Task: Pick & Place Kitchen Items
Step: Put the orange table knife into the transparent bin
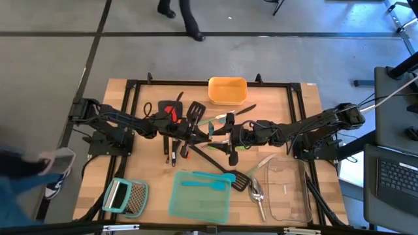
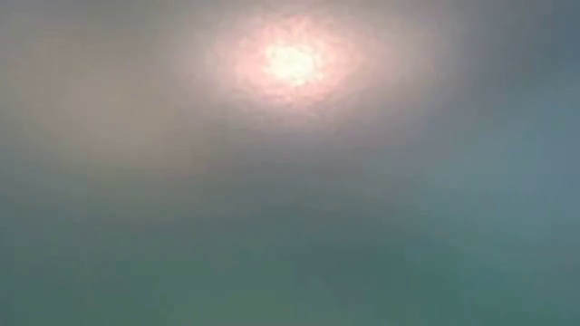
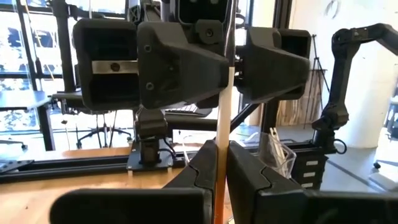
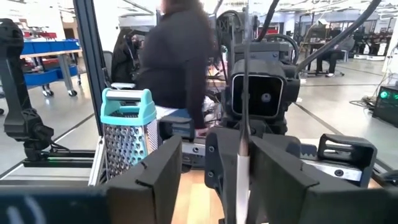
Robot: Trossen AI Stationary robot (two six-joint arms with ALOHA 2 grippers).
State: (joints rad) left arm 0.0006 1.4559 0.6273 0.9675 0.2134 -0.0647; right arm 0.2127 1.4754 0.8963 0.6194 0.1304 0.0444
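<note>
Utensil (image 3: 221, 124) in left pincers only, no legible writing

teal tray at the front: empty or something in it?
Not empty. In the high view a teal spatula lies inside the teal tray, across the end nearest the arms; the rest looks bare.

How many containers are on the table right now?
3: the orange container at the far edge, the teal container at the near edge, the clear container to its right. None seems hidden.
</note>
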